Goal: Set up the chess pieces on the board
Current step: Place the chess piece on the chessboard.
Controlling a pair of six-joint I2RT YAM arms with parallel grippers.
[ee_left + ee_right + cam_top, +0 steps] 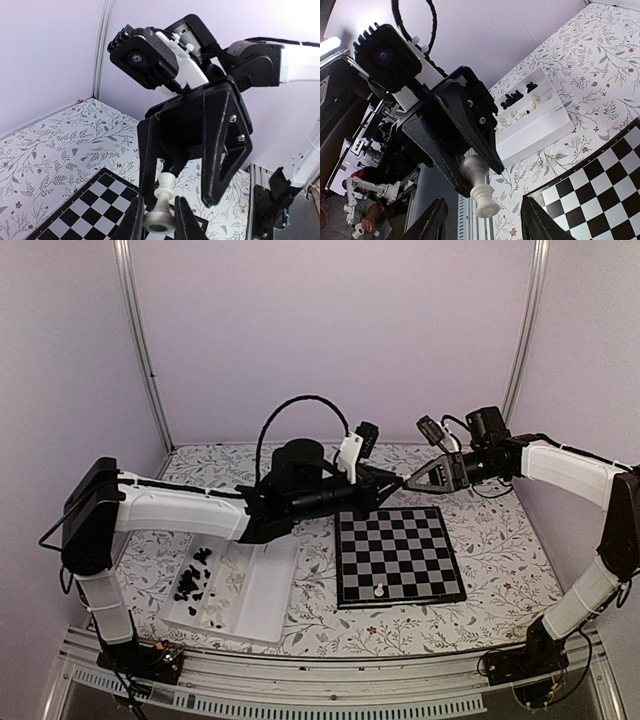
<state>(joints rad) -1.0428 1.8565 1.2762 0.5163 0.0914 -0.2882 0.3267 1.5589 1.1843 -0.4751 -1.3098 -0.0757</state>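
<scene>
Gently: with left gripper [159, 210] clamped on base of white piece [479, 187] and right gripper [484, 204] parted around its head, close right and open left, then lower upright onto board [400, 550].

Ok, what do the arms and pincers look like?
The left arm and right arm have white shells and black joints. The left pincer and right pincer have black triangular fingers plus black cameras on white brackets. A black cable loops above the left arm.
</scene>
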